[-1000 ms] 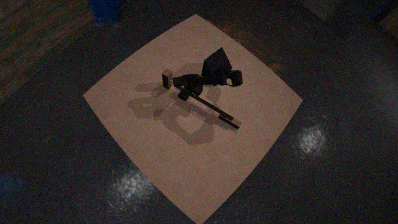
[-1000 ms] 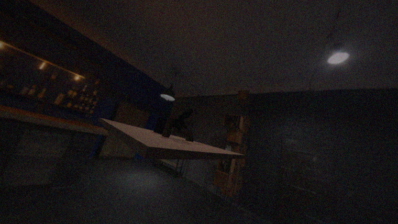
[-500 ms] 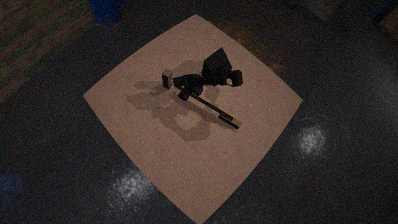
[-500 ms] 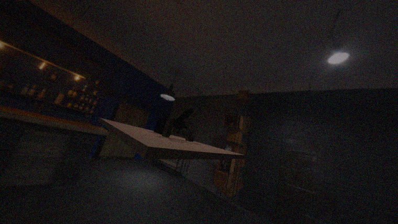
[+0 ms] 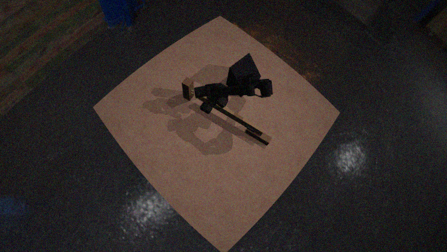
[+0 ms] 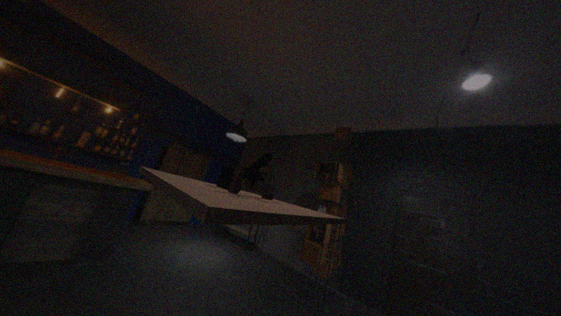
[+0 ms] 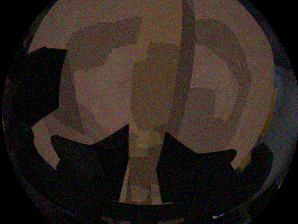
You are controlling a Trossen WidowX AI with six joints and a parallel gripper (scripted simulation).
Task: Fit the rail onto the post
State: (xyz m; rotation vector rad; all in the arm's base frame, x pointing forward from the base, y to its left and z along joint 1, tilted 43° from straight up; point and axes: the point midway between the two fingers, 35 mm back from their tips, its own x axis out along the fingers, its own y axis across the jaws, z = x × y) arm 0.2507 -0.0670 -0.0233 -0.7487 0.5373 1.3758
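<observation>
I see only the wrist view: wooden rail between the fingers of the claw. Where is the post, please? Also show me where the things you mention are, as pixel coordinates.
Observer: In the top view, the post [image 5: 187, 89] stands just beyond the near end of the rail [image 5: 237, 119] [image 7: 157, 82].
Operator: Are the pegs already fully inside?
Observer: It seems not; pale pegs [image 5: 192, 92] still show on the post's rail-facing side.
Operator: And the far end?
Observer: At the low footboard block [image 5: 266, 137]; I cannot tell how it sits in the bracket.

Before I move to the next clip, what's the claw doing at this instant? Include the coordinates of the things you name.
Claw [image 5: 207, 101] [image 7: 144, 127]: closed, holding the wooden rail [image 5: 239, 119] [image 7: 162, 30].
</observation>
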